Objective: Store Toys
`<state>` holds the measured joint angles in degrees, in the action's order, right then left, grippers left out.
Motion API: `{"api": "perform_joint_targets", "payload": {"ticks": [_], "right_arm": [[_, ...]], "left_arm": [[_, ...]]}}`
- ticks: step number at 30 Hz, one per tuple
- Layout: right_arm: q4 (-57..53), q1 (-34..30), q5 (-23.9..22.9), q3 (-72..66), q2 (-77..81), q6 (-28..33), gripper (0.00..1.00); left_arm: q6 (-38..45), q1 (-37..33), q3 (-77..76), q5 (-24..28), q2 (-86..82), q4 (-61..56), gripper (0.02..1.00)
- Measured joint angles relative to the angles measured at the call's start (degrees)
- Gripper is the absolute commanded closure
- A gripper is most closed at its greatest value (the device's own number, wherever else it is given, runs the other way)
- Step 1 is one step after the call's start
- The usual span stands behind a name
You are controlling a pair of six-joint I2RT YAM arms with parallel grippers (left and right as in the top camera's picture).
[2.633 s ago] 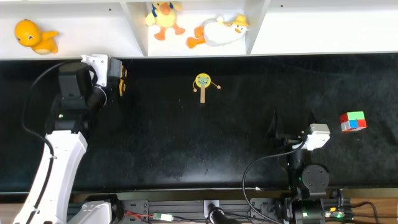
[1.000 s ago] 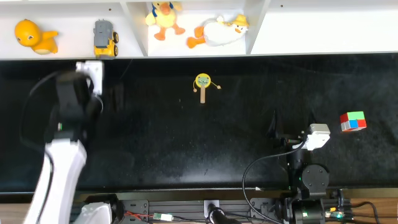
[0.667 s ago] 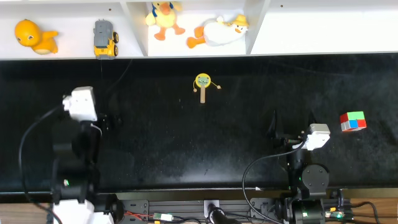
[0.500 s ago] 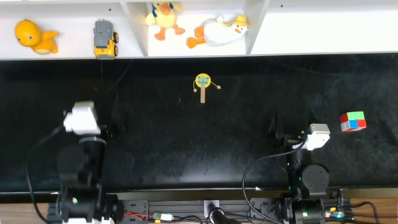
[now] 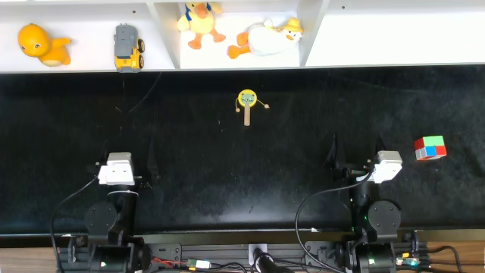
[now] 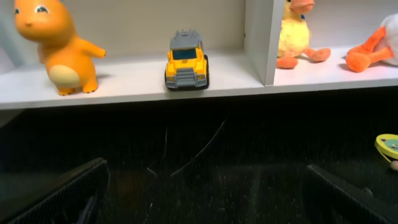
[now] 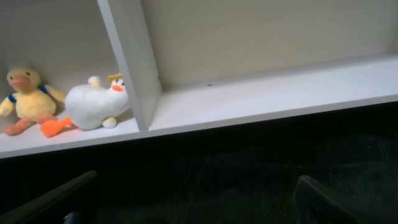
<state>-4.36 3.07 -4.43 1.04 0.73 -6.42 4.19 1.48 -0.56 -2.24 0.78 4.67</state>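
Since the earlier frames, the toy truck has been released by the left gripper and left standing in the left compartment of the white shelf. The left arm has been drawn back from the shelf edge and is now folded low over its own base. Nothing has shifted on the right side.

The toy truck is seen straight ahead of the left gripper's jaws, well apart from them, just beside the orange figure. Its long axis runs front to back in the compartment, and its grille is turned out towards those jaws.

The left gripper's jaws are spread wide with nothing between them, above the black mat. The right gripper is likewise held low near its base, jaws spread and empty. A rattle drum lies on the mat ahead of both grippers and between them. A colour cube rests outside the right gripper's jaws.
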Motion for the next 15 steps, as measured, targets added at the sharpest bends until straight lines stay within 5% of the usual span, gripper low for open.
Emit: {"api": "perform_joint_targets", "payload": {"ticks": [15], "right_arm": [[0.0,0.0,0.0,0.0,0.0,0.0,0.007]], "left_arm": [[0.7,0.0,0.0,0.5,0.0,0.0,0.020]]}}
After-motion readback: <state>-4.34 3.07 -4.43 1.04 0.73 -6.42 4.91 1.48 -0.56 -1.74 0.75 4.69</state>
